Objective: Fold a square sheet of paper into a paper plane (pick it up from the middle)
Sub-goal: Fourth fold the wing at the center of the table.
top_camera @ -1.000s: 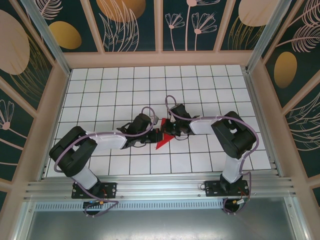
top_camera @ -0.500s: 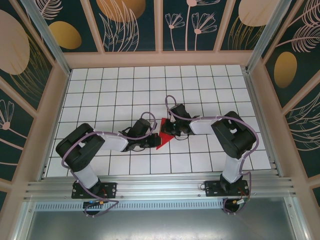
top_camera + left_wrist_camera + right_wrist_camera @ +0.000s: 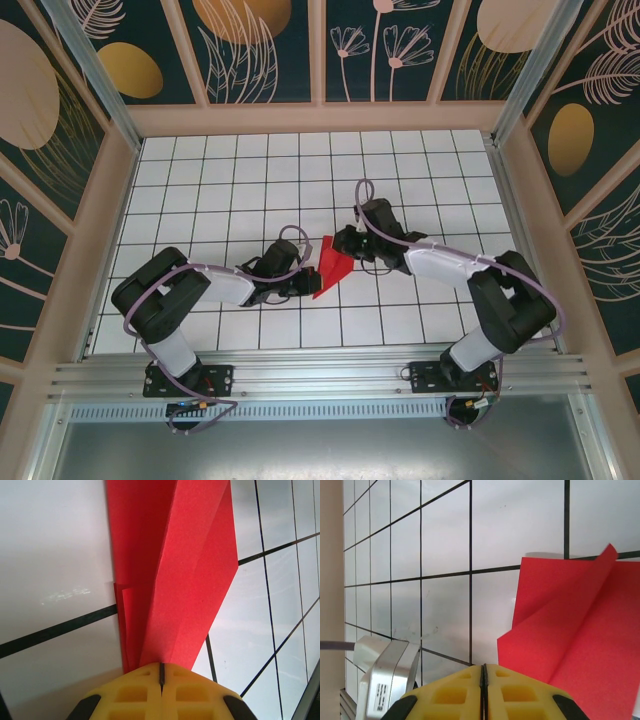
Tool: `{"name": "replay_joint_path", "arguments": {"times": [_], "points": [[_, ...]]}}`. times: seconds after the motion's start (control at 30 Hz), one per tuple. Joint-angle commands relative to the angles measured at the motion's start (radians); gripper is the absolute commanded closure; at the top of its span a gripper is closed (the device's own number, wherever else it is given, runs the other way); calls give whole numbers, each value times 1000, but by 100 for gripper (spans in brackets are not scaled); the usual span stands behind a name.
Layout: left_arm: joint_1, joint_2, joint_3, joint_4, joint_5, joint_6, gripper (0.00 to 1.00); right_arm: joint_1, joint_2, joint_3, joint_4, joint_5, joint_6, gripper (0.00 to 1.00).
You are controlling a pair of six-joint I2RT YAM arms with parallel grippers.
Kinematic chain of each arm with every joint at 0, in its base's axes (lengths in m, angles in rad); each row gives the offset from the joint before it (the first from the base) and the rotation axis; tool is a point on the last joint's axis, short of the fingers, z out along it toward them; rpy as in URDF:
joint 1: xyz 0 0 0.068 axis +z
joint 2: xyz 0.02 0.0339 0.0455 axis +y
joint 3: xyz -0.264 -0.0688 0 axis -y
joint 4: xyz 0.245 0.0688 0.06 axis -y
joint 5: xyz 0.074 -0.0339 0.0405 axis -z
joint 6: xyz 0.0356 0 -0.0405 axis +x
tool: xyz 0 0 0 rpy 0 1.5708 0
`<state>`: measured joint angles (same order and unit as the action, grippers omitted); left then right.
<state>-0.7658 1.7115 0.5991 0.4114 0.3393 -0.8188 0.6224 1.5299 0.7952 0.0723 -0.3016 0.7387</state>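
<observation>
The square sheet of paper (image 3: 330, 262) is folded into a creased red wedge near the table's middle. My left gripper (image 3: 308, 286) is at its near left end. In the left wrist view the red paper (image 3: 180, 565) runs straight into the closed seam of my left gripper (image 3: 161, 672), which is shut on its narrow end. My right gripper (image 3: 343, 243) sits just beyond the wedge's far edge. In the right wrist view, my right gripper (image 3: 484, 677) is slightly open with nothing between its jaws. The red paper (image 3: 570, 630) lies to their right with one flap lifted.
The white gridded table (image 3: 220, 180) is fenced by wooden side walls (image 3: 100, 220) and a back rail (image 3: 320, 118). A silver metal block with a label (image 3: 387, 680) shows at the lower left of the right wrist view. The aluminium rail (image 3: 320, 375) carries both arm bases.
My right arm has swung out to the right and its gripper has come off the paper, backing away to the far side. The left gripper keeps its hold; more of the wedge shows.
</observation>
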Motion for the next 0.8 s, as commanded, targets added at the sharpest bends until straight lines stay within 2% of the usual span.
{"name": "replay_joint_path", "arguments": {"times": [0.0, 0.1, 0.37, 0.77], "points": [[0, 46, -22, -92, -25, -13, 100, 13, 17, -55, 34, -45, 9, 89], [0, 48, -22, -92, -23, -13, 100, 42, 70, -57, 85, -95, 15, 91], [1, 53, -15, -107, -23, -7, 100, 70, 189, -52, 159, -133, 50, 93], [1, 65, -20, -145, -34, -2, 100, 53, 270, -20, 58, -13, 37, 93]]}}
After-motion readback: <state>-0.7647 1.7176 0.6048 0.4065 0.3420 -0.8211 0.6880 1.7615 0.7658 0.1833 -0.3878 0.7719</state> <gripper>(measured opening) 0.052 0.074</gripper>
